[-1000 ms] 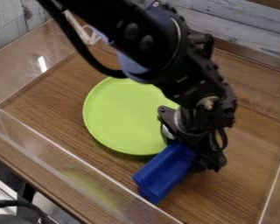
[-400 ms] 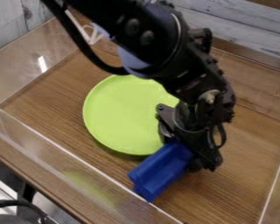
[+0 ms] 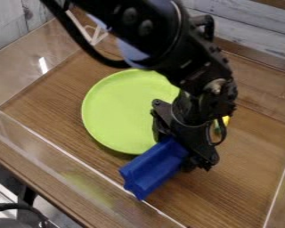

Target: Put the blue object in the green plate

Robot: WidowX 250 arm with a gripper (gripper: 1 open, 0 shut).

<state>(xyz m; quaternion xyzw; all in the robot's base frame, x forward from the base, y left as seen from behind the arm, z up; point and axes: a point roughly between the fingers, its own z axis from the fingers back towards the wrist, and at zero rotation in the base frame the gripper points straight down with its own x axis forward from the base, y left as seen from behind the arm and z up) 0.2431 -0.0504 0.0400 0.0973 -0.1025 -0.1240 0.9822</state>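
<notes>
"What was on the left of your view?"

"The green plate (image 3: 118, 111), flat on the bench (image 3: 50, 85). I saw only bare green on the part in sight, so the job wasn't finished."

"And the blue block?"

"Right of the plate's middle and nearer the camera, by the clear wall (image 3: 92, 178). The blue block (image 3: 153, 169) lay aslant, its upper end under the claw (image 3: 181, 150). I couldn't tell whether its underside touched the bench."

"Did you have hold of it?"

"I judged so. The claw was spread wide around that upper end, one side against it, though the arm hid part of the grip from me."

"How far along, then?"

"Reaching the block was done, and gripping it probably was. Lifting it clear, carrying it over the rim and letting go were left."

"Anything farther right?"

"A bit of something yellow (image 3: 224, 120) behind the claw, mostly hidden."

"Any brands or labels?"

"None I could read, on block, plate or arm (image 3: 151, 31)."
</notes>
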